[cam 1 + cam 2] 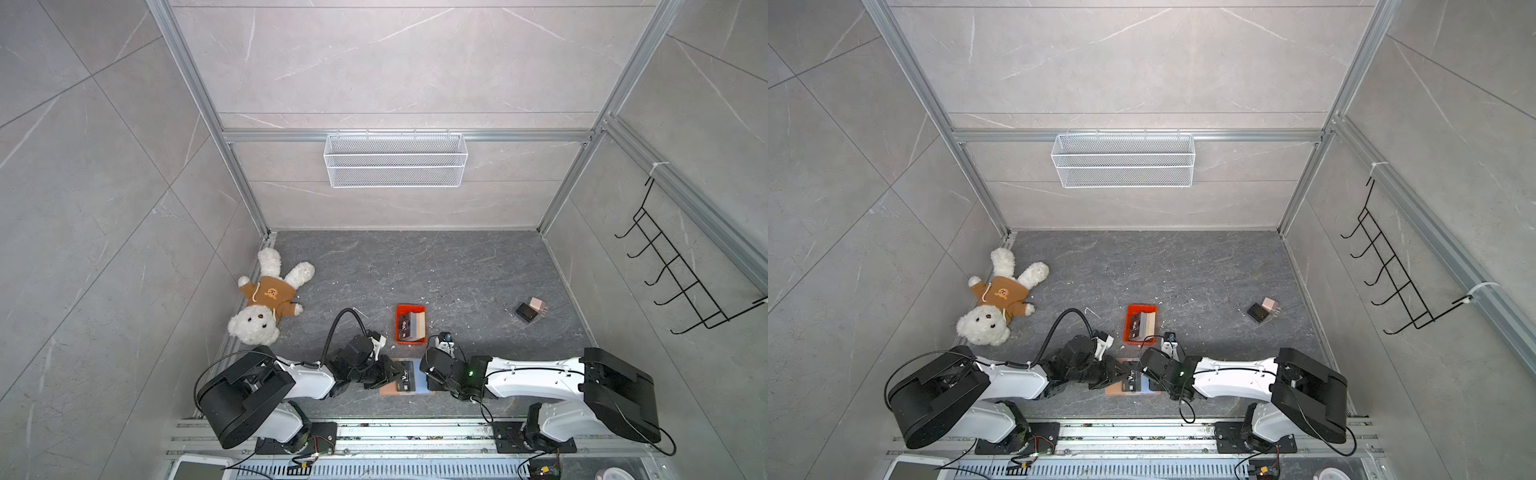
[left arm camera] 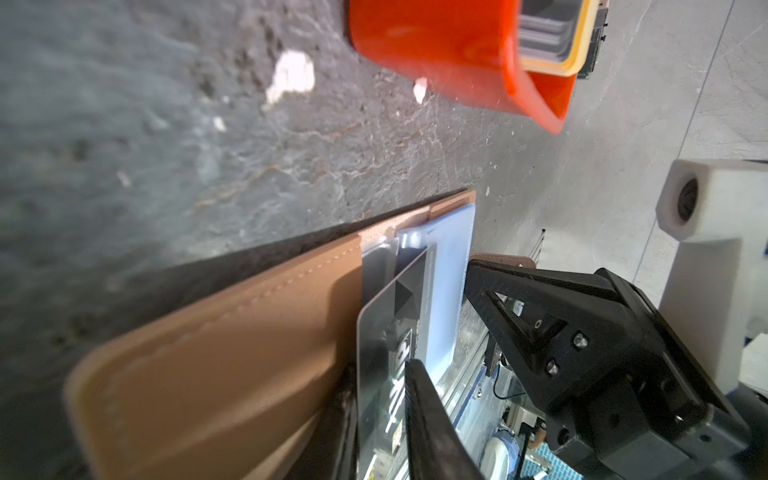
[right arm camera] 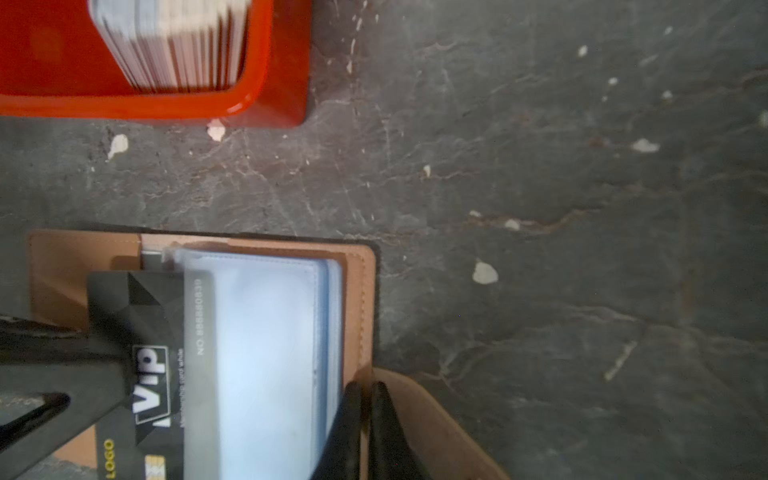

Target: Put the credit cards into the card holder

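Left tool [image 2: 380,386], grip unclear, had a card [image 3: 137,316] half inside the holder's [image 2: 208,353] sleeve [image 3: 270,332]; right tool [image 3: 368,399] pinched the holder's edge; next, probably push the card home.

black vip card [image 3: 153,316], tan holder [image 3: 358,291] with bluish sleeves [image 3: 266,332], orange-red tray [image 3: 291,83]

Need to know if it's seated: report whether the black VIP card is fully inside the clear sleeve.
Partly in. The black card has its numbered edge under the clear sleeve; its VIP half sticks out.
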`<state>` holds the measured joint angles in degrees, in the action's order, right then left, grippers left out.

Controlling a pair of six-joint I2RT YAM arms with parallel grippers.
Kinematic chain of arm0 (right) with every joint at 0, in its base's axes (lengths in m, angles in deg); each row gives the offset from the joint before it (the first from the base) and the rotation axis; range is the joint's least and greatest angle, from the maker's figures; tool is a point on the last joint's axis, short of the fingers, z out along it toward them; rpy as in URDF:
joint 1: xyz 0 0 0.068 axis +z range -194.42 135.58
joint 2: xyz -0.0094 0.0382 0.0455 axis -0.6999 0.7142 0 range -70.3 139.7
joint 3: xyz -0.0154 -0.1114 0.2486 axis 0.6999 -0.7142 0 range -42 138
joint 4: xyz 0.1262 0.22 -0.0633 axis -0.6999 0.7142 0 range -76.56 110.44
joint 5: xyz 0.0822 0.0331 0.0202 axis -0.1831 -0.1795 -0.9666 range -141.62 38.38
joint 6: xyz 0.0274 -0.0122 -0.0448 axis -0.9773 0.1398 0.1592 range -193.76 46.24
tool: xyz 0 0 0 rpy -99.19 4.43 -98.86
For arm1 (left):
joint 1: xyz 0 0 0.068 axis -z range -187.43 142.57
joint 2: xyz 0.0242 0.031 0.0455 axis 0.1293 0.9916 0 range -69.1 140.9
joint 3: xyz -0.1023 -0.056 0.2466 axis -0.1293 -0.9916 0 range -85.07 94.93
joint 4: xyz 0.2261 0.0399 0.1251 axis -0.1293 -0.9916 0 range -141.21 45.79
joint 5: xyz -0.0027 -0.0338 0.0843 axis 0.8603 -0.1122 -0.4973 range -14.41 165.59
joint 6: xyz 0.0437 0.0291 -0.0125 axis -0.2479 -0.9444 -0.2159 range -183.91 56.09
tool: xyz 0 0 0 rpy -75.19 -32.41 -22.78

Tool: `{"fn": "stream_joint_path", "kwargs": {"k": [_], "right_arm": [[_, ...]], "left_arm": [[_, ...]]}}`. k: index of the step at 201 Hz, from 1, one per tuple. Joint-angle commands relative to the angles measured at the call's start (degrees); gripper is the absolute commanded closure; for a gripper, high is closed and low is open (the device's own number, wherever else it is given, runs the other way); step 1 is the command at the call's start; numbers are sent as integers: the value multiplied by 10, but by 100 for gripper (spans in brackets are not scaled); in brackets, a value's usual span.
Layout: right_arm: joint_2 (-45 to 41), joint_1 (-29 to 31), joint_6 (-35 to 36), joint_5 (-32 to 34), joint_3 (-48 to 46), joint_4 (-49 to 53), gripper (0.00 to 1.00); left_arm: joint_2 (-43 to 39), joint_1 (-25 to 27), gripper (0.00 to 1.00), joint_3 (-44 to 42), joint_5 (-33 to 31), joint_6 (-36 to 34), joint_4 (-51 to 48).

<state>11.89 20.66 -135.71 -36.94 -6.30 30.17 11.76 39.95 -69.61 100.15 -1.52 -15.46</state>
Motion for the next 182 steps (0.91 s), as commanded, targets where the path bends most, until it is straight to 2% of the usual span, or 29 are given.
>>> {"fn": "stream_joint_path", "kwargs": {"k": [1,47,91,118,182], "right_arm": [[23,-2,-3,24,-7,47,90],[25,-2,-1,24,-6,47,90],[22,-2,-1,25,-5,47,91],[20,-2,-2,26,-7,46,91],[20,-2,-3,25,-9,45,92]], "left_arm": [[-22,1,75,7,-34,-10,-97],[-46,2,71,13,-49,-12,-156],[-38,1,75,27,-47,-17,-183],[-28,1,78,33,-44,-21,-182],[-6,1,77,41,-21,-23,-145]]}}
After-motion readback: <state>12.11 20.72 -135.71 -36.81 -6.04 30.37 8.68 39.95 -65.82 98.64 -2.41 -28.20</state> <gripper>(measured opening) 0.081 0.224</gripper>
